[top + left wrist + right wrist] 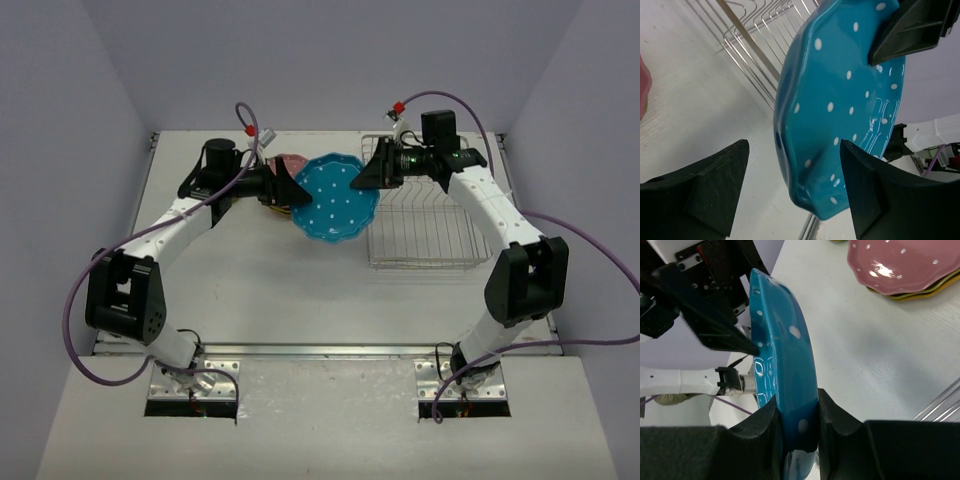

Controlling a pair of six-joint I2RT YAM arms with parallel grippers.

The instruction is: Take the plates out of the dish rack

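A teal blue dotted plate (pixel 335 198) hangs tilted in the air between both grippers, left of the silver wire dish rack (pixel 425 225). My right gripper (pixel 366 178) is shut on the plate's right rim; in the right wrist view (pixel 799 425) both pads press the teal plate (pixel 785 355). My left gripper (pixel 288 188) is open, its fingers either side of the plate's left rim (pixel 830 110) without touching it. A pink plate (pixel 291 162) tops a stack on the table behind the left gripper. The rack looks empty.
The stack under the pink plate (pixel 900 265) shows yellow and darker rims. Rack wires show in the left wrist view (pixel 755 35) and in the right wrist view (pixel 940 407). White table (pixel 260 280), grey walls on three sides.
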